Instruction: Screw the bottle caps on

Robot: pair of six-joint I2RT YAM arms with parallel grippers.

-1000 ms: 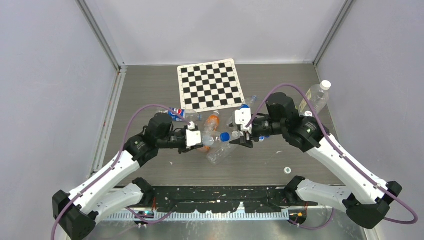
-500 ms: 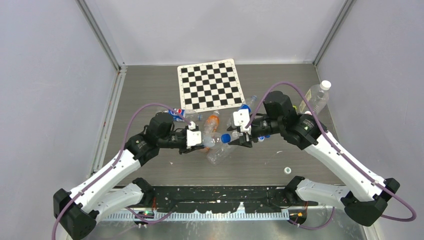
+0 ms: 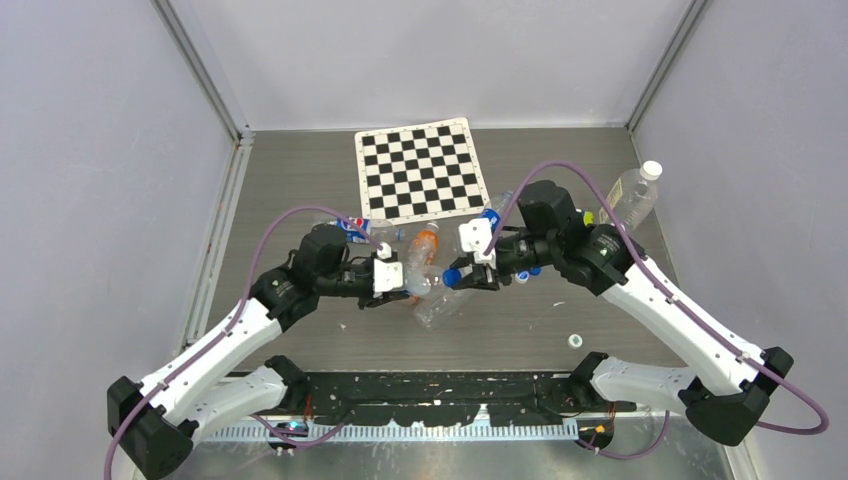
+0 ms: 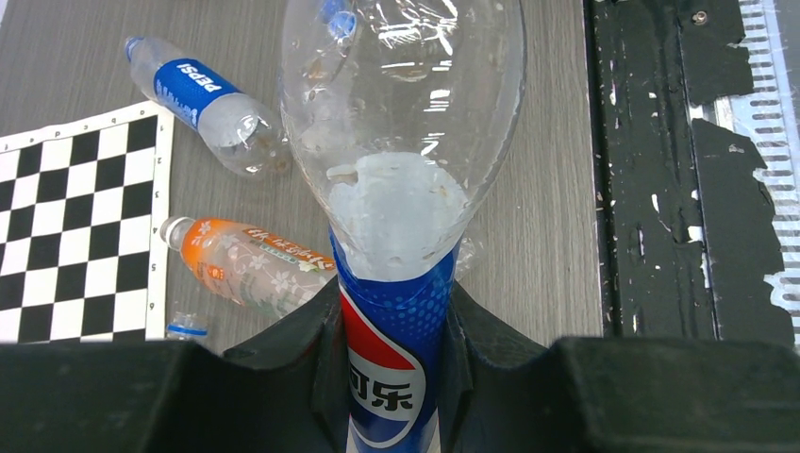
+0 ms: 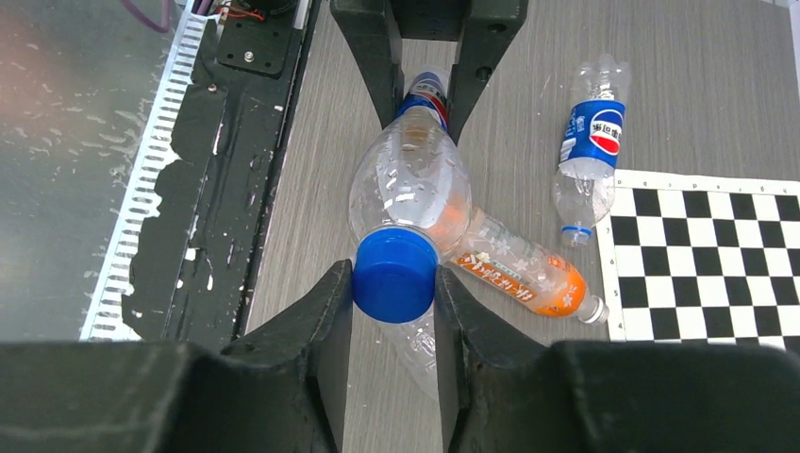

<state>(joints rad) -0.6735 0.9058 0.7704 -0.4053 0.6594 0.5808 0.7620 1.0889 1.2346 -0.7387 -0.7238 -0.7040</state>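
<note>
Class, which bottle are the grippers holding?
The clear blue-labelled bottle: the left gripper clamps its label, the right gripper its blue cap. The other bottles lie ungripped.

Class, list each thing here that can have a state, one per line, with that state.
left gripper, jaws shut on the clear Pepsi bottle at its labelled end.
right gripper, jaws shut on the blue cap.
clear Pepsi bottle, held, blue cap at its mouth.
blue cap, on that bottle's mouth; tightness cannot be told.
orange-labelled bottle, lying on its side.
white-capped bottle, closed.
loose white cap, off any bottle.
</note>
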